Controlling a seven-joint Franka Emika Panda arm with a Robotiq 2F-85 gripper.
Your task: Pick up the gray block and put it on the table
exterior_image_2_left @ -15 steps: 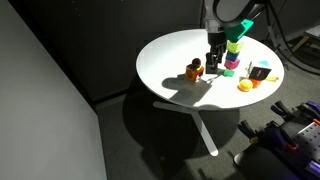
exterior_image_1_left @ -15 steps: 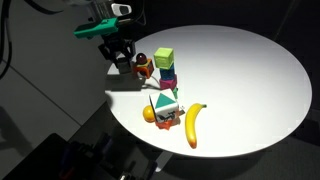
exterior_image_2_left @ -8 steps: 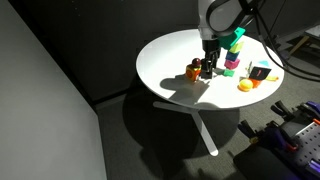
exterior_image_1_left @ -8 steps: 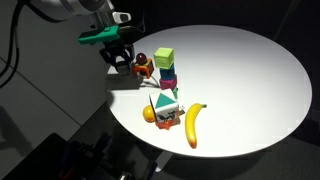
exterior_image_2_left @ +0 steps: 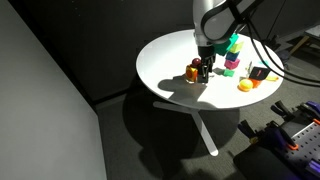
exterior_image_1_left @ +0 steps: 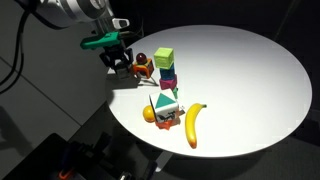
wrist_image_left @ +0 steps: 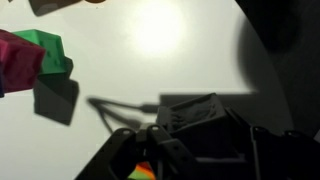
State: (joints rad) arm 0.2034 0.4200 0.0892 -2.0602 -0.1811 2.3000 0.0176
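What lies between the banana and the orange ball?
In an exterior view, a toy pile, topped by a white block with a green triangle, sits between the banana and the orange ball.

1. The gray block (wrist_image_left: 190, 112), in the wrist view: a small, dark gray cube with a recessed, patterned face, sitting level. It's right at the gripper (wrist_image_left: 190, 128) and looks pinched between the fingers. It hangs over bare white tabletop, off to the right of the lime-green cube (wrist_image_left: 45, 52) and clear of it.
2. In both exterior views it's a small gray shape between the fingers.
3. The table (exterior_image_1_left: 250, 70): big, round, smooth white top, standing level. The lime-green cube sits left of its centre.
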